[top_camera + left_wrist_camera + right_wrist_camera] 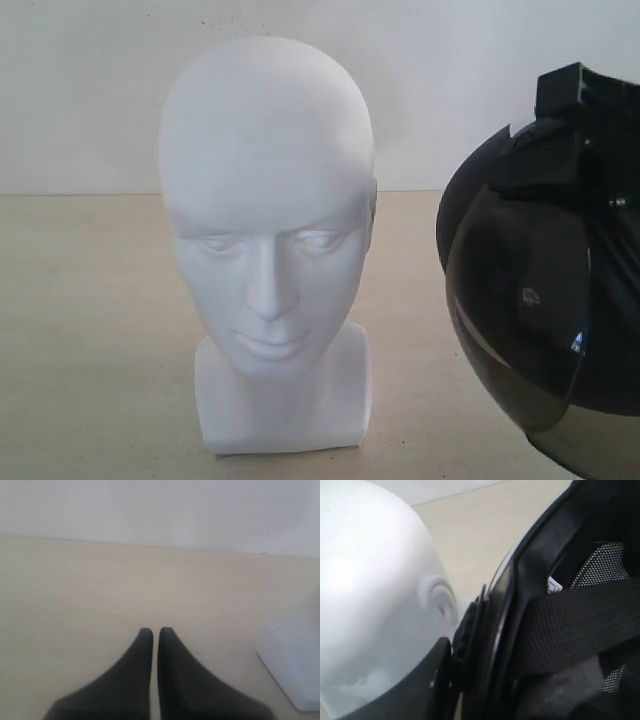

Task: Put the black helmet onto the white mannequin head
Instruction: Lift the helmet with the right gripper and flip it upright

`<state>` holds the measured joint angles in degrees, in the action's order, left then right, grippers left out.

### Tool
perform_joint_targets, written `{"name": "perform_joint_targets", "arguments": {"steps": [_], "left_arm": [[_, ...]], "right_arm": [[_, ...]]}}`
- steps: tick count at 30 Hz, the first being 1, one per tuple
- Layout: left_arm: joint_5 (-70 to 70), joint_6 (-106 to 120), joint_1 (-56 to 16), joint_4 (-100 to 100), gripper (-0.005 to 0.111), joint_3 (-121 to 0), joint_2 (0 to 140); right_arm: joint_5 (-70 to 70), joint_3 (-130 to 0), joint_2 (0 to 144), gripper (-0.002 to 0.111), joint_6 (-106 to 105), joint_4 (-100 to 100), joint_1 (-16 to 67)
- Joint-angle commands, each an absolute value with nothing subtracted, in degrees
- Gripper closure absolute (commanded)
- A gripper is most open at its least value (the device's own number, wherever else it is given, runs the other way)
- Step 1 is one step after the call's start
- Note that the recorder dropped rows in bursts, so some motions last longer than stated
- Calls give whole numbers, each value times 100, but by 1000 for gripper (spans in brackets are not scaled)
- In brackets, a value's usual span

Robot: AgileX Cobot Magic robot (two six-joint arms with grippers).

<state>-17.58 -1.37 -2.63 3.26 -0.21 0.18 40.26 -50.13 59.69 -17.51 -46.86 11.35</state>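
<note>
Black helmet (540, 280), matte shell, smoky tinted visor, beside white mannequin head (268, 200)

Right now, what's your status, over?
Left gripper shut, empty. Right gripper gripping black helmet, beside white mannequin head, not yet on. Nothing between them.

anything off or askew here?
Nothing stands out. The white mannequin head stands upright on the table, undamaged; the black helmet is beside it, visor intact, nothing spilled.

The white mannequin head (265, 180) is smooth plastic; the black helmet (545, 290) has a glossy visor (520, 340) and woven cloth strap (580, 625).
</note>
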Motion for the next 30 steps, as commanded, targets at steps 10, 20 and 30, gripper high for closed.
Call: {"name": "perform_joint_targets", "arguments": {"steps": [10,20,30], "left_arm": [[-1761,-108,-247,320,102,0,0],[-1761,-108,-247,320,102,0,0],[-1761,-108,-247,320,102,0,0]], "right_arm": [[3479,-5280,5659,108,-317,-2984,1313],[2653,-5342,5659,108,2806,50,2244],[2382,-5281,5659,108,6850,3869,3158]]}}
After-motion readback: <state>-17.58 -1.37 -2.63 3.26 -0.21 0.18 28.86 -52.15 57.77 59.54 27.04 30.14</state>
